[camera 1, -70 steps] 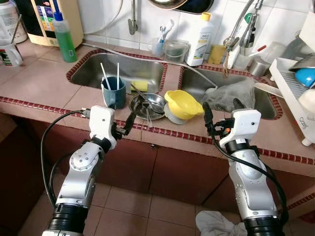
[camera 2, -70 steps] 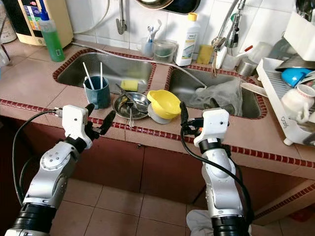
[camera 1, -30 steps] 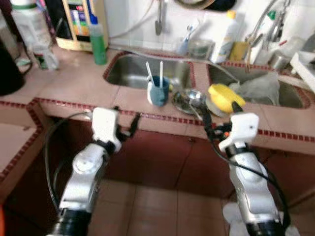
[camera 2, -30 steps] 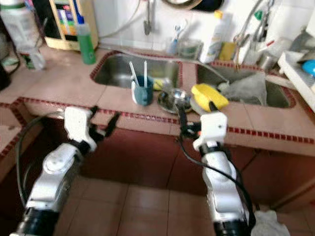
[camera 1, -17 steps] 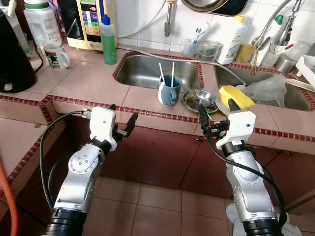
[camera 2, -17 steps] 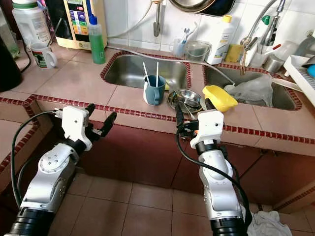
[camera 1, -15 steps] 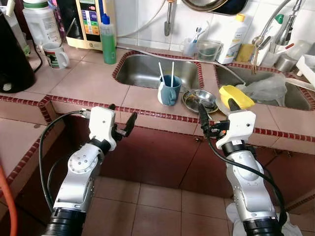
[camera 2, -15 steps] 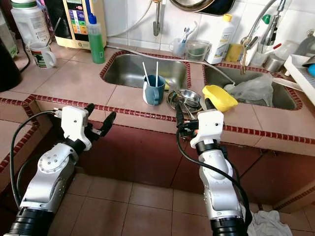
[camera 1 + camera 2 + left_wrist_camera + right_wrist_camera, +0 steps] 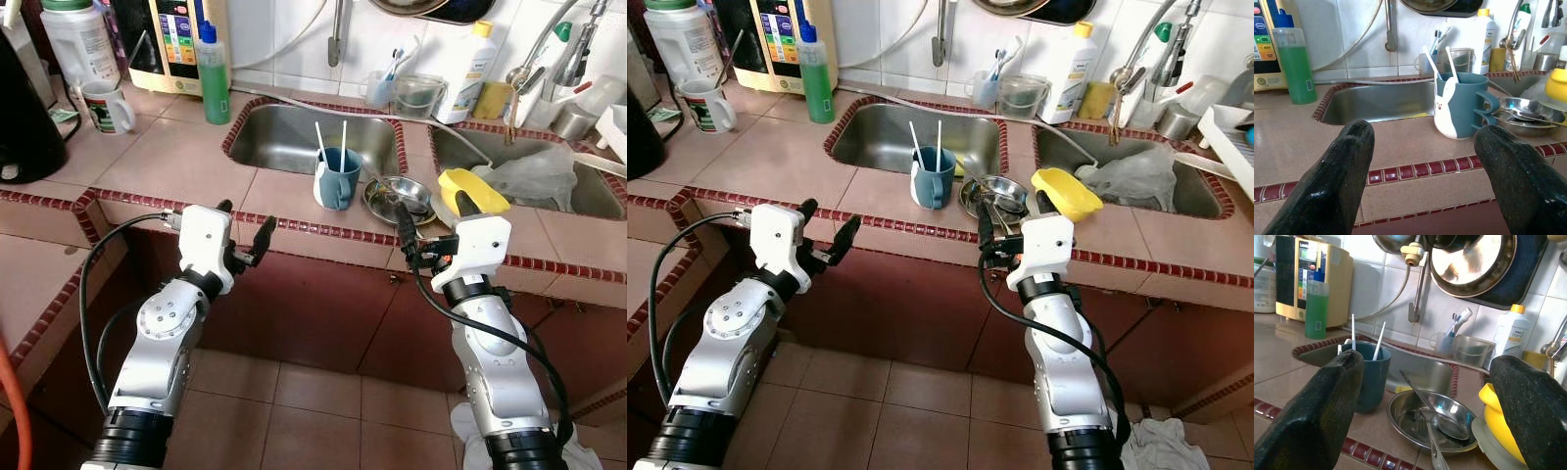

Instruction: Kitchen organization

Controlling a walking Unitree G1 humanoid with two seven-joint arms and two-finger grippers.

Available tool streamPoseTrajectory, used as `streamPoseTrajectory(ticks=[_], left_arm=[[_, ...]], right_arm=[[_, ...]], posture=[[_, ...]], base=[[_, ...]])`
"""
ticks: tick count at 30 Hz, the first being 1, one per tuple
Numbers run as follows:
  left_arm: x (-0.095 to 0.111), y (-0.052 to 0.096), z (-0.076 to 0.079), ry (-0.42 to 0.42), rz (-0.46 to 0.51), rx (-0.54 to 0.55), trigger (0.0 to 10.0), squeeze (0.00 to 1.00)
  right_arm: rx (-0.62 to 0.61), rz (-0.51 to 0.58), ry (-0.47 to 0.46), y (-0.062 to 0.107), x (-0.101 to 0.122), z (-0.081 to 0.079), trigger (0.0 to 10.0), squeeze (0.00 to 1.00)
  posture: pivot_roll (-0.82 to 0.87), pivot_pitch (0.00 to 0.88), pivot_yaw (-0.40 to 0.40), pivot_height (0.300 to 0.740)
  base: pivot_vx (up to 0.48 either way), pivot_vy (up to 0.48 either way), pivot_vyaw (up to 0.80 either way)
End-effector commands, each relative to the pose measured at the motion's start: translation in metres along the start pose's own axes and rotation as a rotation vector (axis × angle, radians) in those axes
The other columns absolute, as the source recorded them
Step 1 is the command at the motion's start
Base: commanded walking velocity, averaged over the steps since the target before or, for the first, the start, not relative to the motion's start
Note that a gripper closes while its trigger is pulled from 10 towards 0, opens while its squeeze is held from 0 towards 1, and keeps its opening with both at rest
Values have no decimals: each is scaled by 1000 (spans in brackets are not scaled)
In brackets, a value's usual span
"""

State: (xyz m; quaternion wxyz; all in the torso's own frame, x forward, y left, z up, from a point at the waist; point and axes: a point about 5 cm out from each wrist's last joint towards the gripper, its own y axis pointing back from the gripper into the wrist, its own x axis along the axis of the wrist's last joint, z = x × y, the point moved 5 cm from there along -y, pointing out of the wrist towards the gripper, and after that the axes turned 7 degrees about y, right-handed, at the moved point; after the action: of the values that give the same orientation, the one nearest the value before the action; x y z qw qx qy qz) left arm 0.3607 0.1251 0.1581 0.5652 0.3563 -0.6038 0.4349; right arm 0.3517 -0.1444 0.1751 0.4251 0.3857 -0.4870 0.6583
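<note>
A long counter (image 9: 167, 157) of pinkish-tan tiles edged with small dark-red tiles runs across the kitchen, backed by a white tiled wall, with dark reddish cabinet fronts and terracotta floor tiles below; two stainless-steel sink basins are set into it, the left basin (image 9: 294, 137) just behind the blue mug and the right basin (image 9: 549, 176) well to the mug's right, holding something crumpled and grey-white that may be a plastic bag.

The blue mug (image 9: 338, 178), a matt ceramic cylinder with a handle and a white rabbit figure on its side, stands on the counter strip in front of the left basin, with two white sticks upright in it; just beside it on the right sits one shallow, shiny steel dish (image 9: 399, 198) holding spoons, and beyond that one yellow plastic bowl (image 9: 472, 191) tilted on a pale lid or plate.

Far left of the mug stand one green bottle (image 9: 215, 73) and one white printed mug (image 9: 103, 106).

The left gripper (image 9: 245, 243) hovers before the counter edge, below and left of the mug, its two black textured fingers spread apart and holding nothing; the right gripper (image 9: 1011, 220) hangs at the edge below the steel dish, fingers likewise parted and empty.
</note>
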Motion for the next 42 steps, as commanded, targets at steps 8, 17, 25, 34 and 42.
streamPoseTrajectory(ticks=[8,17,25,34,42], left_arm=[[6,-3,1,8,20,-5,10000,0],[7,-4,2,9,25,-2,10000,0],[7,-4,3,12,28,-1,10000,0],[6,-5,3,32,27,10,10000,0],[2,-4,4,67,10,4,10000,0]], right_arm=[[9,19,4,-2,6,2,10000,0],[20,24,1,-4,6,0,10000,0],[31,26,3,-5,7,-1,10000,0],[44,28,4,-6,7,-2,10000,0],[60,20,7,-3,4,-5,10000,0]], posture=[[98,0,-62,740],[102,0,-68,740],[105,0,-78,740],[106,0,-84,740],[105,0,-84,740]], base=[[323,0,0],[385,0,0],[385,0,0],[294,0,0],[0,0,0]])
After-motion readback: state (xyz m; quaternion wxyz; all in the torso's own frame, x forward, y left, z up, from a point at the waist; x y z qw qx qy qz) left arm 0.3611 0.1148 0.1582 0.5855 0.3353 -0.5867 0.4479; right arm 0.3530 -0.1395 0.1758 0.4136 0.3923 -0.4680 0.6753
